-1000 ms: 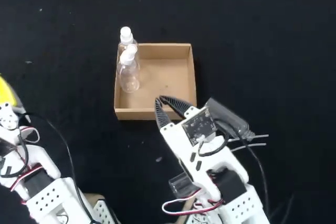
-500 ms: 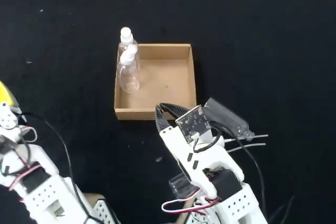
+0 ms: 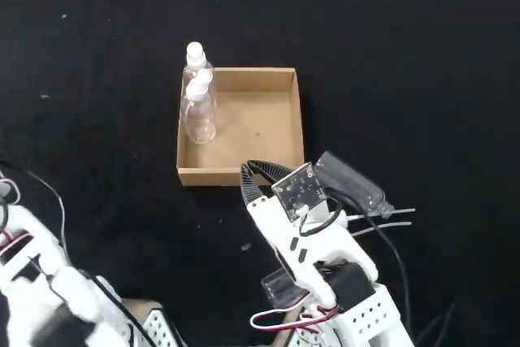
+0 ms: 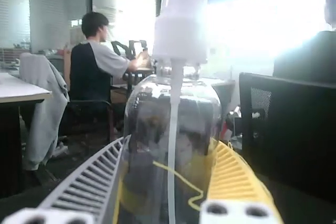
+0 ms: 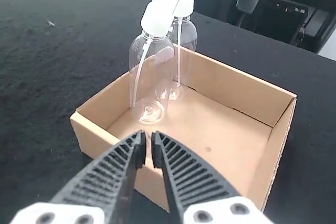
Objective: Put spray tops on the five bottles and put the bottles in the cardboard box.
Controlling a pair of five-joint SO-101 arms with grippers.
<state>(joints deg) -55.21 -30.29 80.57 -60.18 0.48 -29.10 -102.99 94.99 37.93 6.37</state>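
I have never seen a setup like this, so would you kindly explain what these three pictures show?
These are two small robot arms at a black table. One picture looks down from a fixed camera; the other two come from cameras on each arm's wrist. A cardboard box sits on the table with two bottles standing in one corner, spray tops on. The left gripper holds a third bottle with its spray top. The right gripper hovers shut and empty near the box.

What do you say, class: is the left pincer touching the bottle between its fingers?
Touching. The left wrist view shows the bottle wedged in the left pincer, its fingers pressing both sides.
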